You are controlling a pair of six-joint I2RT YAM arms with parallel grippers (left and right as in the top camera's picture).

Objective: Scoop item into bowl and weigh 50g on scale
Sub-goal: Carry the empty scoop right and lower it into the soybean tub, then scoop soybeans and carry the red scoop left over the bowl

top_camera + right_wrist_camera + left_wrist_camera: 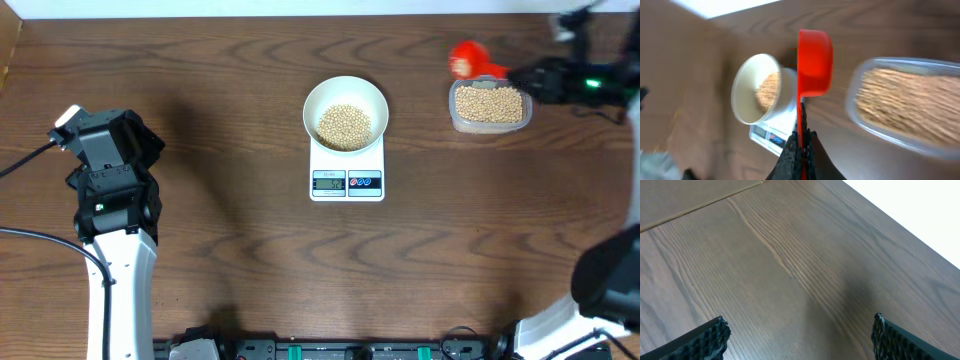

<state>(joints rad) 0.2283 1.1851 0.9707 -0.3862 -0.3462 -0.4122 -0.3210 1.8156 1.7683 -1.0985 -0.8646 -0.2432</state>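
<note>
Overhead view, with me operating remotely: a round plain white bowl (345,92) is sitting on the small white rectangular digital scale (347,172) at the middle of the dark wood-grain table (230,240), already holding a mound of small round tan-yellow beans (345,125). Well to its right, a clear rounded-rectangular plastic tub (489,105) is holding the rest of the supply.

The right gripper (801,142) is pinching the thin handle of a red plastic scoop (815,60), fingers pressed together on it, with the cup hanging beside the tub's far-left corner. The right wrist picture is blurred, so I am not seeing whether the cup is carrying beans. The left gripper (800,335) is hovering over bare wood far to the left, its fingers spread wide and holding nothing.

What I am worrying about is overshoot: the bowl is looking well stocked and the display is too small for me to read, so another full scoop may be pushing past the target. The handle is slim, and a pinch that narrow may be letting the scoop twist, spilling beans that roll across the table between tub and bowl. A low approach is also risking a knock on the bowl's rim, shifting it on the platform and upsetting the reading.
</note>
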